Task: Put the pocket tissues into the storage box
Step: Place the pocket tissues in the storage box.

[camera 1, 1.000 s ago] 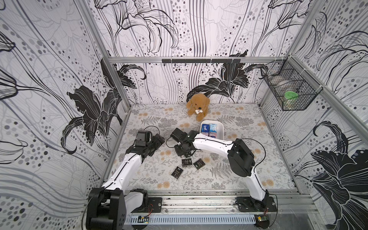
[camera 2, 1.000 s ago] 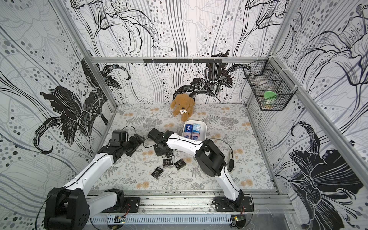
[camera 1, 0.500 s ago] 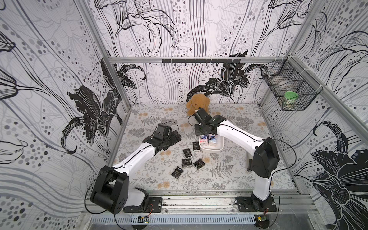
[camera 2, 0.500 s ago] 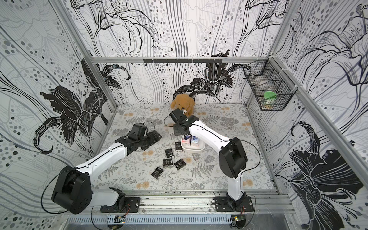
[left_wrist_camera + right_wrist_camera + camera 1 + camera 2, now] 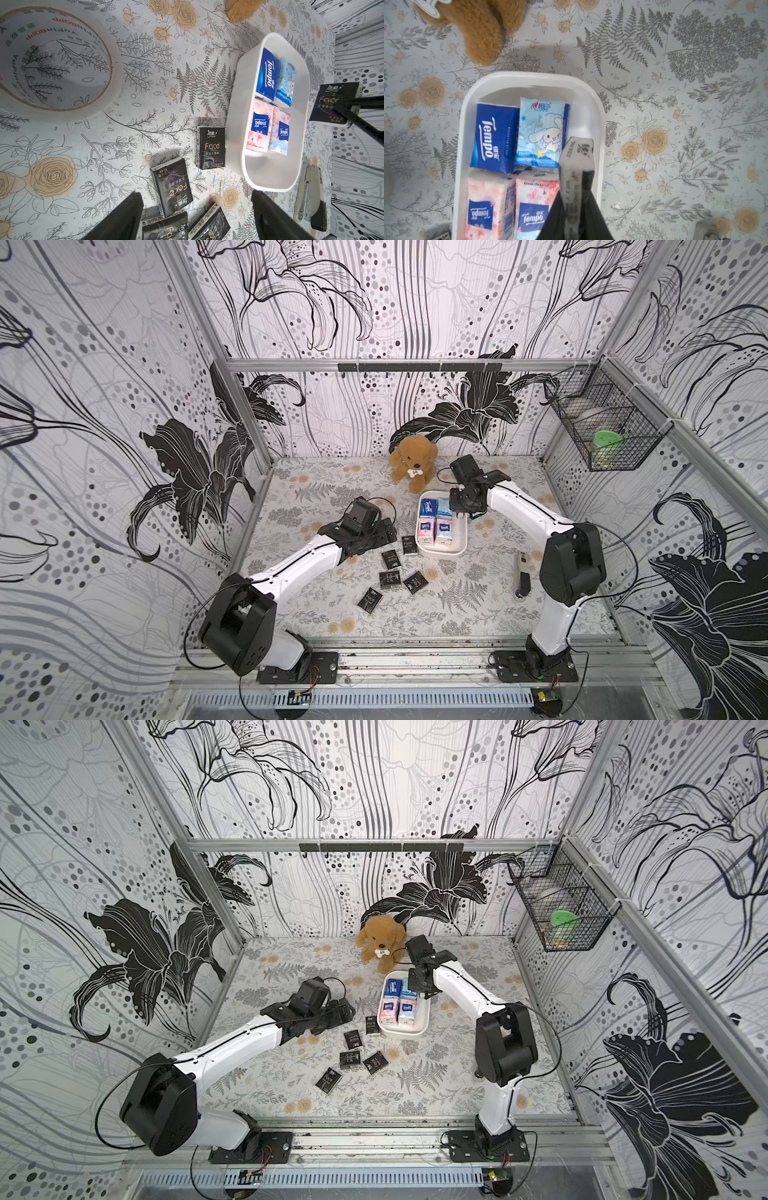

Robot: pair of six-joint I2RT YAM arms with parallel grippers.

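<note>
Right pincer [image 5: 576,187] clenched on black soft tissue packet [image 5: 578,153], above right rim of white plastic storage box [image 5: 529,77]; blue and pink packets [image 5: 496,137] inside. Left pincer [image 5: 196,195] released, over five black packets [image 5: 390,560] on surface [image 5: 478,614] left of box.

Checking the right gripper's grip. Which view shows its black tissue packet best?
The left wrist view: it shows the black tissue packet face-on, pinched by the right gripper. The right wrist view shows only its edge; in both top views it is too small.
</note>
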